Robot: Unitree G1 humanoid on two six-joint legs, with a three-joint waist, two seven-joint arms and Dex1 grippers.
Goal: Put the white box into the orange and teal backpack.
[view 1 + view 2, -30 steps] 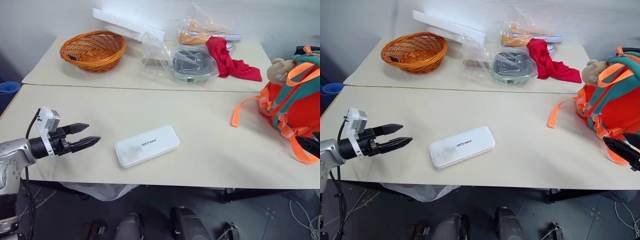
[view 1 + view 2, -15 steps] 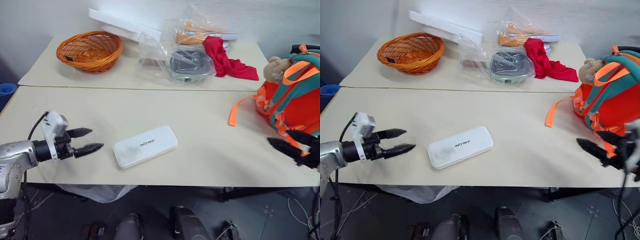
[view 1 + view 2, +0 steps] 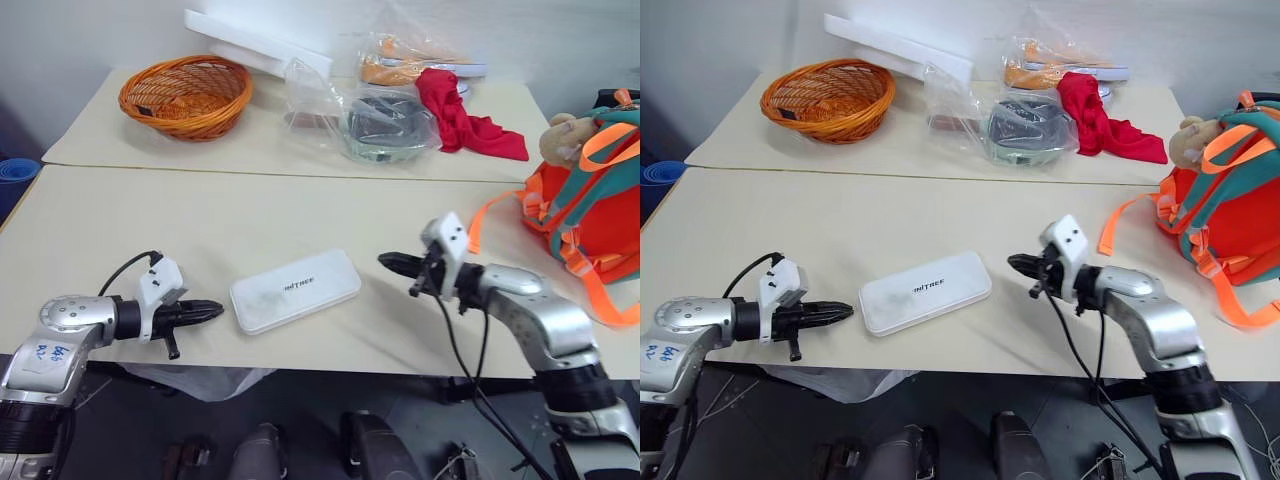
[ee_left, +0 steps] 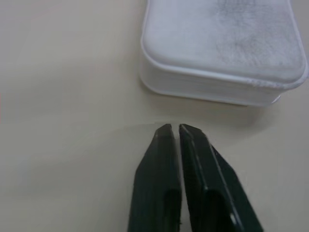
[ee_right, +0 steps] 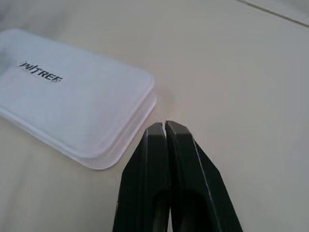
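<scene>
The white box (image 3: 295, 290) lies flat on the cream table (image 3: 250, 215), its dark lettering facing up. My left gripper (image 3: 212, 311) sits low just off the box's left end, shut and empty; the left wrist view shows its tips (image 4: 174, 128) a short gap from the box's end (image 4: 212, 87). My right gripper (image 3: 386, 262) hovers just off the box's right end, also shut and empty, apart from the box corner (image 5: 140, 96). The orange and teal backpack (image 3: 595, 195) stands at the table's right edge with a tan plush charm (image 3: 562, 135).
At the back stand an orange wicker basket (image 3: 186, 95), a long white foam slab (image 3: 255, 42), a plastic-wrapped dark object (image 3: 385, 125), a red cloth (image 3: 460, 115) and bagged orange items (image 3: 410, 65). An orange strap (image 3: 490, 215) trails from the backpack across the table.
Both grippers have shut. The right arm has swung in from the backpack side to the box's right end. The left gripper has sunk and edged toward the box's left end.
</scene>
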